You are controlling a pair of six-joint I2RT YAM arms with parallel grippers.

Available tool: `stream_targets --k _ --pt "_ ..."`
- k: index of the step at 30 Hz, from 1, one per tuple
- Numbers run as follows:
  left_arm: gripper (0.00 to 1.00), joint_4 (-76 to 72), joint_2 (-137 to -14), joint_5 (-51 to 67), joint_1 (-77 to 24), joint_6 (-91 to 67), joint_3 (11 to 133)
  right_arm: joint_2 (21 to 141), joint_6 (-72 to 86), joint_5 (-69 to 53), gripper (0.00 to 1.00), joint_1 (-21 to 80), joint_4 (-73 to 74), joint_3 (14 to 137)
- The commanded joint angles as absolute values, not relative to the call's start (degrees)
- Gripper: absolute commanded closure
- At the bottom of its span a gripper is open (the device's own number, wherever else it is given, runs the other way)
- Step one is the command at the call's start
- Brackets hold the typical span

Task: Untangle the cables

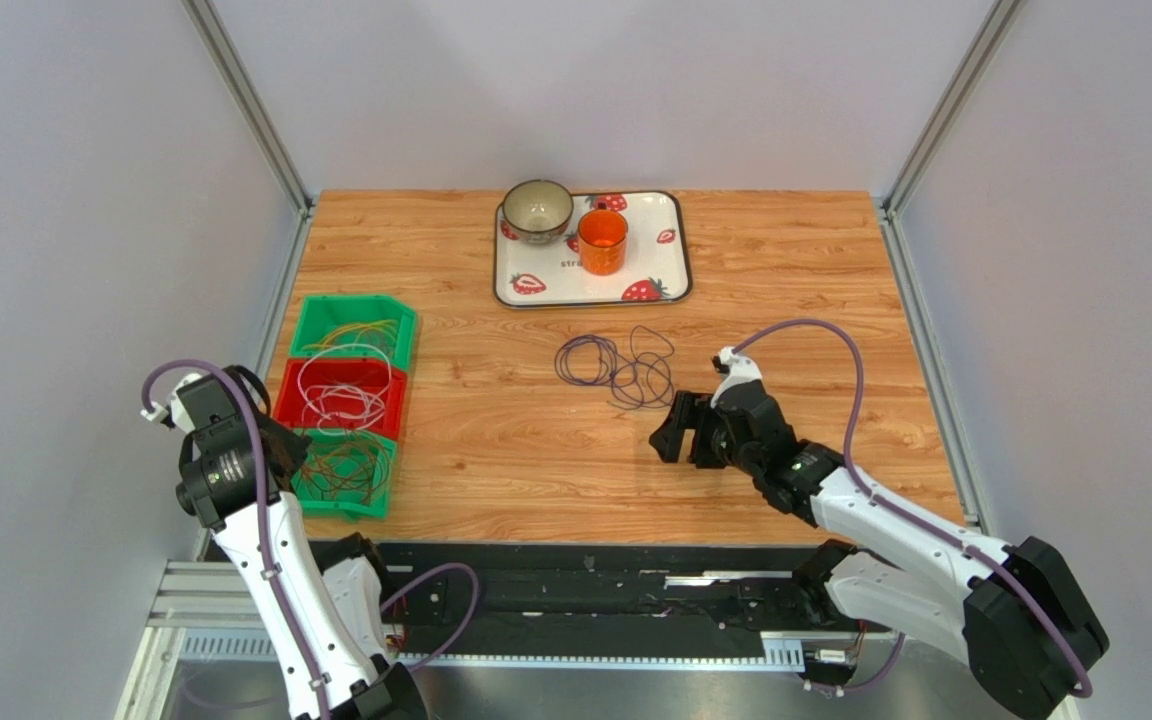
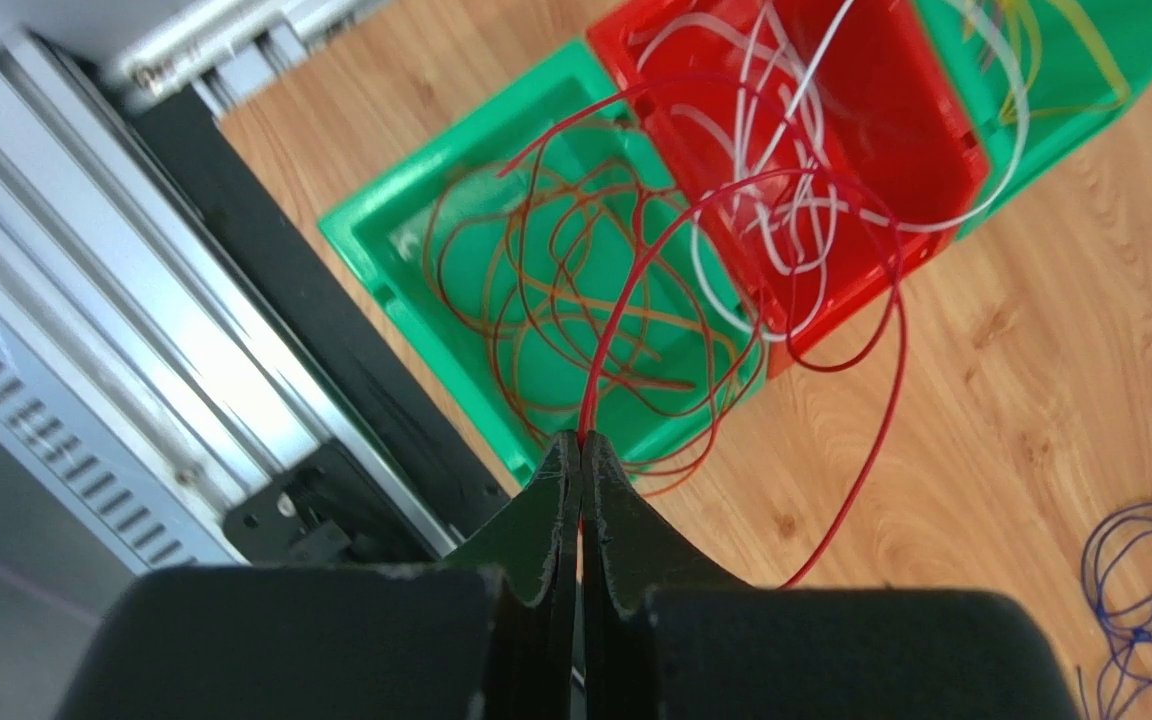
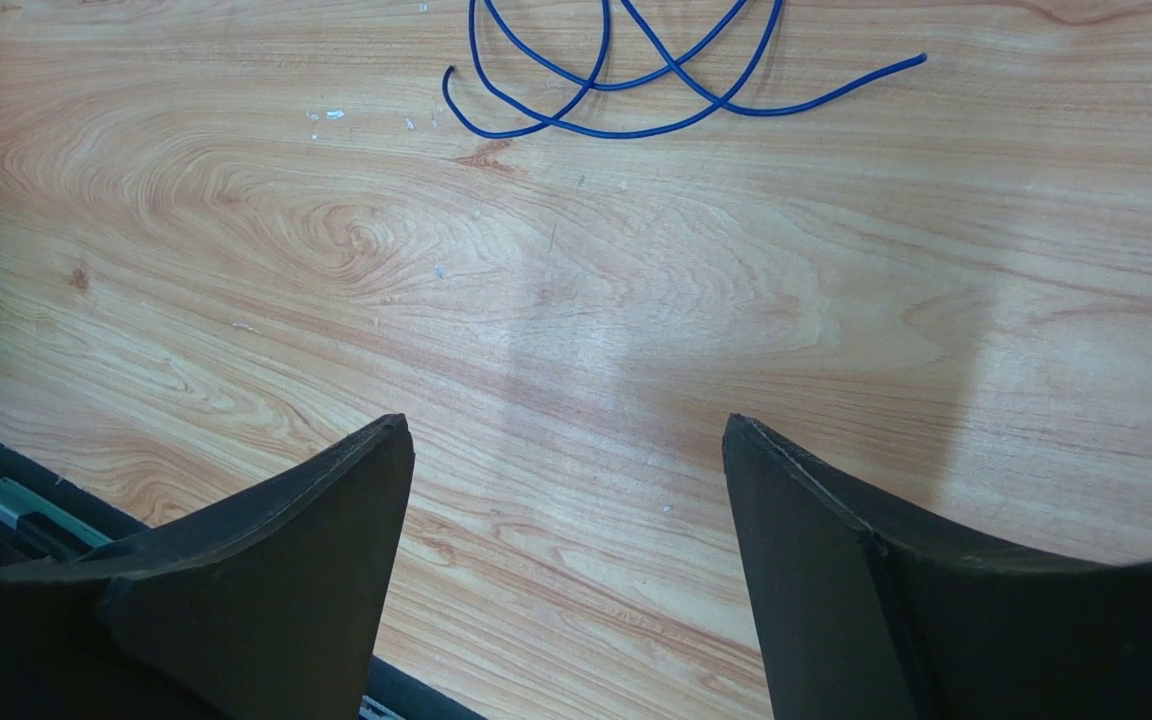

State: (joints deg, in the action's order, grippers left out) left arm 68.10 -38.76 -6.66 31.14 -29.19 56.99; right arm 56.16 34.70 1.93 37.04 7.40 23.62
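My left gripper (image 2: 582, 438) is shut on a thin red cable (image 2: 593, 405), which rises from the fingertips over the near green bin (image 2: 387, 240) and loops down onto the wood at the right. That bin holds orange and dark red cables (image 2: 567, 300). White cables (image 2: 778, 150) lie in the red bin (image 2: 928, 135), yellow cables (image 2: 1048, 60) in the far green bin. A blue cable (image 1: 615, 365) lies in loose coils mid-table; its near loops (image 3: 642, 75) show in the right wrist view. My right gripper (image 1: 683, 432) hovers just in front of it, open and empty (image 3: 564, 428).
The three bins (image 1: 342, 393) stand in a row at the table's left edge. A strawberry-print tray (image 1: 660, 281) at the back holds a bowl (image 1: 537, 210) and an orange cup (image 1: 602, 240). A black rail (image 1: 597, 578) runs along the near edge.
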Motion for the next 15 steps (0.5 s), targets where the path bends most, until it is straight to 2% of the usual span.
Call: stream_targets --k 1,7,15 --pt "1.00 67.32 -37.09 -7.63 32.52 -36.82 56.43 56.25 35.24 1.93 0.20 36.83 5.89 24.08" --pt "1.00 70.57 -39.72 -9.83 33.48 -46.83 53.70 58.62 35.51 1.85 0.21 36.83 6.76 25.22" --pt "1.00 66.28 -41.48 -4.41 40.77 -50.54 46.60 58.27 36.65 2.64 0.21 36.83 7.21 24.79"
